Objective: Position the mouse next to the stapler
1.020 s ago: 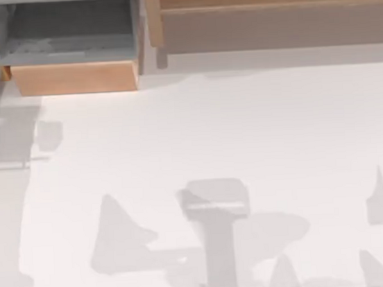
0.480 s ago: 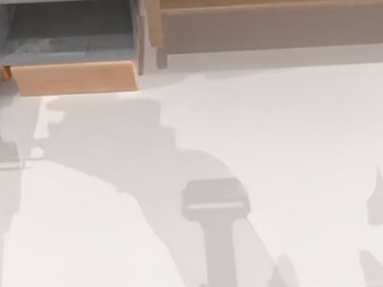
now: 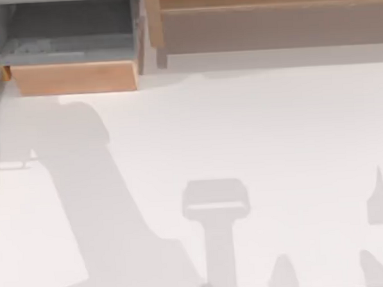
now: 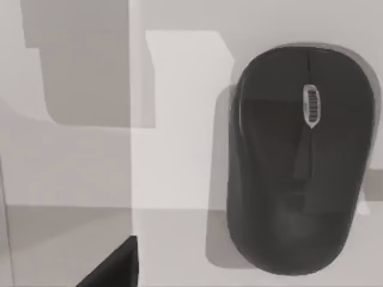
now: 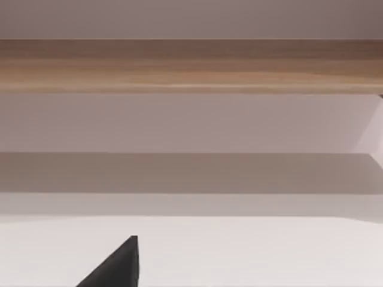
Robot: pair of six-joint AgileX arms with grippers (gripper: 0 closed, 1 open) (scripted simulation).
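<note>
In the left wrist view a dark wedge of the left gripper's finger pokes in at the picture's edge, touching nothing; how wide the fingers stand cannot be told from that sliver. The mouse, dark grey with a pale scroll wheel, lies flat on the white table, apart from that finger, with bare tabletop between the two and nothing in the way. Soft grey shadows fall on the table beside the mouse, one hugging its side. In the right wrist view a like dark tip of the right gripper's finger shows, clear of any object, and its spread cannot be told either; beyond it lie the white table and a wooden rail running across a pale wall. From above, the white table carries only shadows of the arms, a broad slanting one left of a T-shaped one. At the table's far edge stand an open wooden drawer box with a grey inside and, beside it, a long wooden shelf.
</note>
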